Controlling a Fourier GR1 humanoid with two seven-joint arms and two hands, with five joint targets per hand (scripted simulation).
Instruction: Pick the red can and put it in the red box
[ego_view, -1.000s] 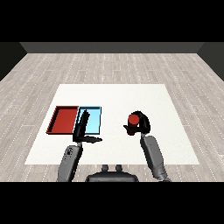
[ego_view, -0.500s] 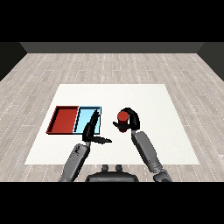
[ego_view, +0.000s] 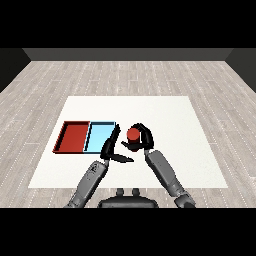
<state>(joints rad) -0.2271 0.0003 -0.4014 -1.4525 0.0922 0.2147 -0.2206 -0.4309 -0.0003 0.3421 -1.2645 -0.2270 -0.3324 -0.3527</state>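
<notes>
The red can (ego_view: 133, 135) is upright in my right hand (ego_view: 143, 140), whose fingers and thumb curl round it, just right of the light blue tray (ego_view: 100, 138). The red tray (ego_view: 73, 137) lies to the left of the blue one, flat on the white table. My left hand (ego_view: 110, 148) hangs over the blue tray's right edge with fingers straight and the thumb pointing right, holding nothing. The can sits close beside the left hand's fingertips.
The white table (ego_view: 170, 120) spreads wide to the right and behind the trays. Both forearms cross its front edge. Grey wood flooring surrounds it.
My right hand has carried the red can leftward, toward the trays. My left hand has shifted slightly right and forward over the blue tray's edge.
</notes>
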